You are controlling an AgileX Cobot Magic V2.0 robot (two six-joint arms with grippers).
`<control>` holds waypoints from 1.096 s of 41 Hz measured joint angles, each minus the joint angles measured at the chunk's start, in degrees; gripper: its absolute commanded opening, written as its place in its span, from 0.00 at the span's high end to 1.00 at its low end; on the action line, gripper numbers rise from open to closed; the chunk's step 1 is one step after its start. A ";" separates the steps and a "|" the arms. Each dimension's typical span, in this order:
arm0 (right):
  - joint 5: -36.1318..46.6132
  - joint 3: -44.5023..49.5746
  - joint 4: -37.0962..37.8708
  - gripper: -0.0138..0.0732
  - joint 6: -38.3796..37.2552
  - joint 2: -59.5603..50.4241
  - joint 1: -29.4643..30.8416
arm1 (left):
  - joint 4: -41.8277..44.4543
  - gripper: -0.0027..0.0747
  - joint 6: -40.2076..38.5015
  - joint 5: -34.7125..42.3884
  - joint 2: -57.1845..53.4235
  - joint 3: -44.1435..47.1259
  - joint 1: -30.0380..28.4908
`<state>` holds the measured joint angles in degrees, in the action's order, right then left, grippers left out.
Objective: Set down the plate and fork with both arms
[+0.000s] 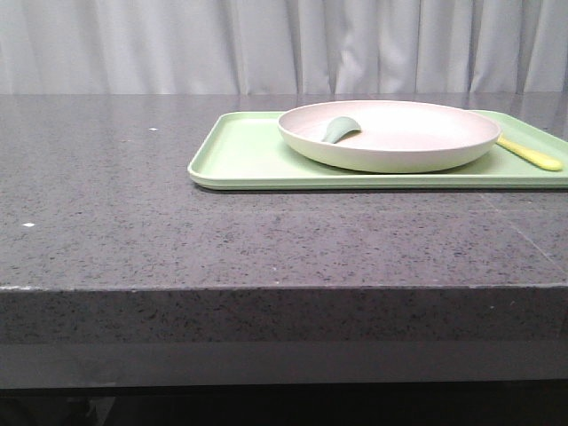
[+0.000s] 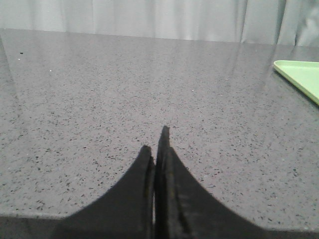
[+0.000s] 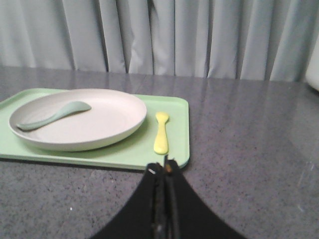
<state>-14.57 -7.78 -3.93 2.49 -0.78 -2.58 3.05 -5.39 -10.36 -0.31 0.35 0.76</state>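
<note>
Both my left tool point(image 2: 158, 149) and right tool point(image 3: 164, 172) sit pinched narrow and empty over the bench point(image 1: 133, 222), while the plate point(image 1: 390, 133) and fork point(image 3: 160, 132) lie on the tray point(image 1: 240, 155); both look light, stiff and slick, so I'd grip rim and handle.
</note>
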 measured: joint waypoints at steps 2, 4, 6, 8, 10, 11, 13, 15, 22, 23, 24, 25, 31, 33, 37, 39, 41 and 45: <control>0.25 1.88 -0.13 0.98 0.25 0.00 0.00 | 0.00 0.99 0.00 0.00 0.00 0.00 0.00; 0.30 4.23 -0.17 0.98 0.47 0.00 0.00 | 0.00 0.99 0.00 0.00 0.00 0.00 0.00; 0.40 6.62 -0.70 0.98 0.59 0.00 0.00 | 0.00 0.99 0.00 0.00 0.00 0.00 0.00; 0.28 8.29 -1.10 0.98 0.67 0.00 0.00 | 0.00 0.99 0.00 0.00 0.00 0.00 0.00; -0.18 9.11 -1.37 0.98 0.67 0.00 0.00 | 0.00 0.99 0.00 0.00 0.00 0.00 0.00; -0.51 9.22 -1.50 0.98 0.67 0.00 0.00 | 0.00 0.99 0.00 0.00 0.00 0.00 0.00; -0.97 9.34 -1.64 0.98 0.71 0.00 0.00 | 0.00 0.99 0.00 0.00 0.00 0.00 0.00; -1.15 9.34 -1.73 0.98 0.71 0.00 0.00 | 0.00 0.99 0.00 0.00 0.00 0.00 0.00; -1.15 9.34 -1.87 0.98 0.71 0.00 0.00 | 0.00 0.99 0.00 0.00 0.00 0.00 0.00; -1.15 9.34 -1.87 0.98 0.71 0.00 0.00 | 0.00 0.99 0.00 0.00 0.00 0.00 0.00; -1.15 9.34 -1.87 0.98 0.71 0.00 0.00 | 0.00 0.99 0.00 0.00 0.00 0.00 0.00; -1.15 9.34 -1.87 0.98 0.71 0.00 0.00 | 0.00 0.99 0.00 0.00 0.00 0.00 0.00; -1.15 9.34 -1.89 0.98 0.71 0.00 0.00 | 0.00 0.99 0.00 0.00 0.00 0.00 0.00; -1.15 9.34 -1.89 0.98 0.71 0.00 0.00 | 0.00 0.99 0.00 0.00 0.00 0.00 0.00; -1.15 9.34 -1.89 0.98 0.71 0.00 0.00 | 0.00 0.99 0.00 0.00 0.00 0.00 0.00; -1.15 9.34 -1.89 0.98 0.71 0.00 0.00 | 0.00 0.99 0.00 0.00 0.00 0.00 0.00; -1.15 9.34 -1.99 0.98 0.71 0.00 0.00 | 0.00 0.99 0.00 0.00 0.00 0.00 0.00; -1.15 9.34 -1.99 0.98 0.71 0.00 0.00 | 0.00 0.99 0.00 0.00 0.00 0.00 0.00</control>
<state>-15.72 1.56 -5.93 3.19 -0.78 -2.58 3.05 -5.39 -10.36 -0.31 0.35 0.76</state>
